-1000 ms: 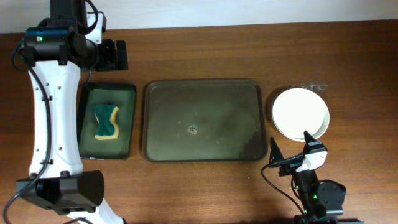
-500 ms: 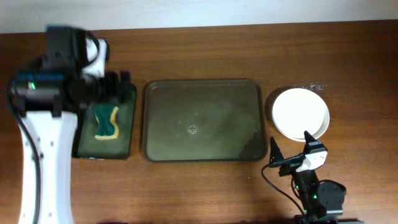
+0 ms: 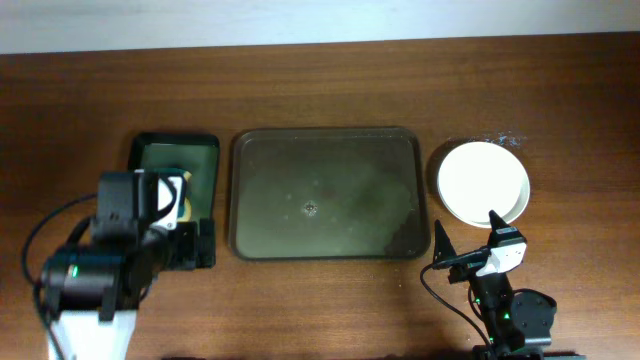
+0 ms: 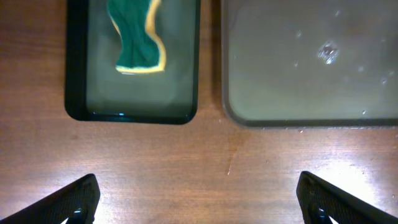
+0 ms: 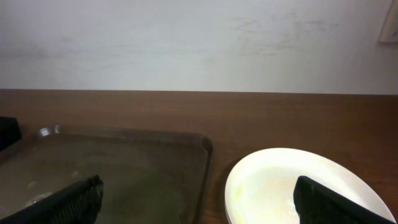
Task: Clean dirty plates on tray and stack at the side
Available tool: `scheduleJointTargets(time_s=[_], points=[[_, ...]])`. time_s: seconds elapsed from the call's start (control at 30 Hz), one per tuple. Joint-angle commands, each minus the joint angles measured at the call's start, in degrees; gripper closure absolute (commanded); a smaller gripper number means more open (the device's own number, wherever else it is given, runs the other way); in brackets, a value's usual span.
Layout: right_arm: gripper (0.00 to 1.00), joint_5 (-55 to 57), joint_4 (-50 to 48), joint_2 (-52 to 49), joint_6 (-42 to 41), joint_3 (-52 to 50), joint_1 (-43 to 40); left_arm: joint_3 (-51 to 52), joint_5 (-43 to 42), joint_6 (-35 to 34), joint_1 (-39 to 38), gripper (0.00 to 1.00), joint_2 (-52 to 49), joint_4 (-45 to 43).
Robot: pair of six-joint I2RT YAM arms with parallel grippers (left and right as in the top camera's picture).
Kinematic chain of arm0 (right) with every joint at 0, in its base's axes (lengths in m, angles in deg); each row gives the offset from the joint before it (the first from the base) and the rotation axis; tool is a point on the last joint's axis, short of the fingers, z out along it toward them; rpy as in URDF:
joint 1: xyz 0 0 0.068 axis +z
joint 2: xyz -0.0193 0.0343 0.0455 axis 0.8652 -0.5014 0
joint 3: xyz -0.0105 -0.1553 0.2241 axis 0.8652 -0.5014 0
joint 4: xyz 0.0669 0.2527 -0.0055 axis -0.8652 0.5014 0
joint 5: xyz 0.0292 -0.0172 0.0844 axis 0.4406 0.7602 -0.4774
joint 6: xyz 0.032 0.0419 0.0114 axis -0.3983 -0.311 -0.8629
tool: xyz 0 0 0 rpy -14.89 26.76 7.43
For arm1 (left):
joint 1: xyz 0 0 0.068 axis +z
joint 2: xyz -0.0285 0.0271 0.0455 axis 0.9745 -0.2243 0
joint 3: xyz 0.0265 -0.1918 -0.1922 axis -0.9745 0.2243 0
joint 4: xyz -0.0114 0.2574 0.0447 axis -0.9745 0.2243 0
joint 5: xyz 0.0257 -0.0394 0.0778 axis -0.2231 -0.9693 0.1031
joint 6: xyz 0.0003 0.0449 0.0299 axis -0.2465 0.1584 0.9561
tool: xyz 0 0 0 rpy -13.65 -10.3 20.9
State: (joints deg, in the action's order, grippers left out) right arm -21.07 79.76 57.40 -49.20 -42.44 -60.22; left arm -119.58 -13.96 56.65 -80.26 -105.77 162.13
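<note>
The dark olive-brown tray (image 3: 330, 193) lies mid-table with no plate on it, only wet streaks; it also shows in the left wrist view (image 4: 311, 62) and the right wrist view (image 5: 124, 168). The white plates (image 3: 483, 182) sit stacked to the right of the tray, also seen in the right wrist view (image 5: 292, 186). My left gripper (image 4: 199, 202) is open and empty over bare wood in front of the small black tray. My right gripper (image 5: 196, 202) is open and empty, raised at the front right, facing the plates and the tray's right end.
A small black tray (image 3: 175, 175) left of the big tray holds a green and yellow sponge (image 4: 140, 37). My left arm (image 3: 110, 270) covers the front left of the table. The right arm's base (image 3: 505, 310) stands at the front edge.
My left arm has swung from the back left, over the black tray, down to the front left of the table. The right arm, tray and plates have not moved.
</note>
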Motion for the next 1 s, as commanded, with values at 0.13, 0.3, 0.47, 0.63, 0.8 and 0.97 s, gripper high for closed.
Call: scheduleJointTargets(time_s=[0.13, 0.3, 0.47, 0.63, 0.8, 0.97], points=[[0.02, 0.31, 0.39, 0.48, -0.37, -0.31, 0.42, 15.26, 1.86, -0.50, 0.00, 0.01, 14.01, -13.40], [0.02, 0.31, 0.39, 0.48, -0.37, -0.31, 0.42, 29.38, 0.46, -0.04, 0.00, 0.01, 25.20, -28.33], [0.02, 0.31, 0.39, 0.48, -0.37, -0.31, 0.42, 41.20, -1.36, 1.42, 0.00, 0.01, 34.58, -48.41], [0.02, 0.31, 0.39, 0.48, -0.37, -0.31, 0.42, 50.49, -7.93, 7.69, 0.00, 0.00, 39.34, -62.49], [0.02, 0.31, 0.39, 0.48, -0.37, -0.31, 0.42, 57.59, -9.01, 7.72, 0.00, 0.01, 42.40, -70.93], [0.02, 0.31, 0.39, 0.48, -0.37, -0.31, 0.42, 62.86, -9.38, 8.02, 0.00, 0.01, 45.38, -75.97]])
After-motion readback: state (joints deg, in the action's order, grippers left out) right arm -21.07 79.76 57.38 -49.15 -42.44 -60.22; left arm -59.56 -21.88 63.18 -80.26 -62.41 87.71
